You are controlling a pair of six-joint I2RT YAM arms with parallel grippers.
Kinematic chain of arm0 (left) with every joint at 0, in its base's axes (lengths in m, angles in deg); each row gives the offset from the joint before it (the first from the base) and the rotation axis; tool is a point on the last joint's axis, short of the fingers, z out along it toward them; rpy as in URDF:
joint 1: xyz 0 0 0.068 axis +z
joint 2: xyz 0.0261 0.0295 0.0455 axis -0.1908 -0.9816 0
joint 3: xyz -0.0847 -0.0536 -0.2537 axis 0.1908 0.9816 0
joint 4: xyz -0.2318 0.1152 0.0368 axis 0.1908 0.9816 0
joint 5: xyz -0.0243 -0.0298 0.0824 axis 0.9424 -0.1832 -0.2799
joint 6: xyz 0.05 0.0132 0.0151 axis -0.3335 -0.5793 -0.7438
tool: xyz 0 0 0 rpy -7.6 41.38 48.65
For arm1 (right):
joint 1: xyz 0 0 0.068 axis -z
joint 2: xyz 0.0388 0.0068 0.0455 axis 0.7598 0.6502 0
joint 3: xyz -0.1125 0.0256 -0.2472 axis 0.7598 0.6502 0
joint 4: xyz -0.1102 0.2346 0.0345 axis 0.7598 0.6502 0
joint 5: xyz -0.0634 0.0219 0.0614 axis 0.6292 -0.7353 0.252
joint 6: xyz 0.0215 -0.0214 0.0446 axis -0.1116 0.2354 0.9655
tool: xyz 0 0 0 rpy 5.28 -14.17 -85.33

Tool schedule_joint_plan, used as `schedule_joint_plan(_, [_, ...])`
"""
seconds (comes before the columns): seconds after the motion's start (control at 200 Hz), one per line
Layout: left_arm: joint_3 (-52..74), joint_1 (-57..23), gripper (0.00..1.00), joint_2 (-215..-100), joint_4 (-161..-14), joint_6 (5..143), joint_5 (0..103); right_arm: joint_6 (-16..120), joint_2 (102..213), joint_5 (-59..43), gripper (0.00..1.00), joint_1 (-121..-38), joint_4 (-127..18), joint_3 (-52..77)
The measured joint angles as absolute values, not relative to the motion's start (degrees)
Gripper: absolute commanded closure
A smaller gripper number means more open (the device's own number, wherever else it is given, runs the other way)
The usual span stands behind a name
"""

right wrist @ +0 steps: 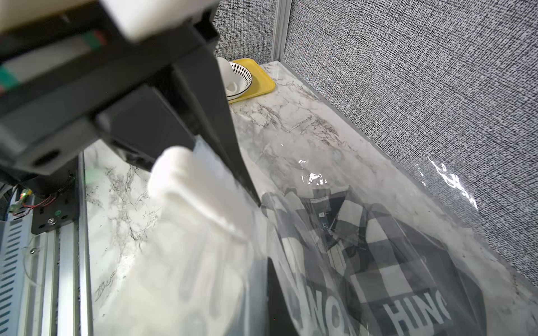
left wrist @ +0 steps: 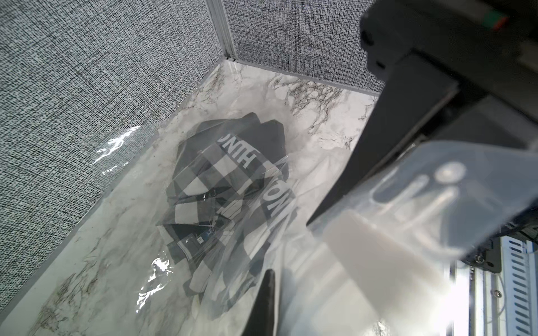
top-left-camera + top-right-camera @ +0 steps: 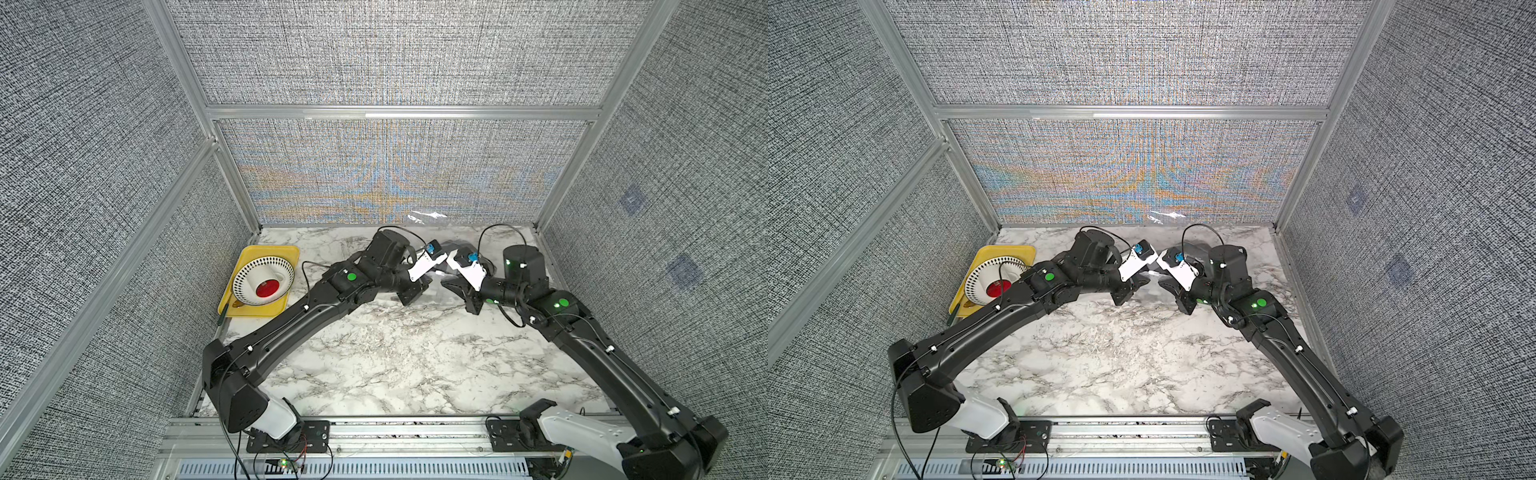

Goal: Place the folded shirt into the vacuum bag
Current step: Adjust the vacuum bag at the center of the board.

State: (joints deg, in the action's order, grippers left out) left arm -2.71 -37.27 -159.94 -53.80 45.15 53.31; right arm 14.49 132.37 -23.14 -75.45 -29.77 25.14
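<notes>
Left end effector (image 3: 1138, 284) hangs at the mouth of the vacuum bag (image 2: 154, 266); I cannot tell if it grips. Right end effector (image 3: 1165, 287) is pinched shut on the bag's edge. The shirt (image 2: 227, 186) lies inside, past both, toward the back wall (image 3: 395, 166).

The left arm (image 3: 291, 328) and right arm (image 3: 598, 361) are black, with white base shells (image 3: 276, 419), green dots (image 3: 351, 276), and seemingly blue-capped white wrist mounts (image 3: 420, 268).
</notes>
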Motion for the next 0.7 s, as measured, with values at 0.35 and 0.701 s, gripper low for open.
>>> schedule_joint_plan(0.35, [13.6, -29.4, 0.0, -147.1, -64.0, 53.2, 39.2, 26.1, 125.9, -19.8, 1.0, -67.9, -35.1, 26.9])
schedule_joint_plan(0.701, [33.1, -11.6, 0.0, -133.8, -75.9, 64.5, 41.5, 37.0, 124.6, -24.2, 1.0, -54.4, -38.6, 30.5])
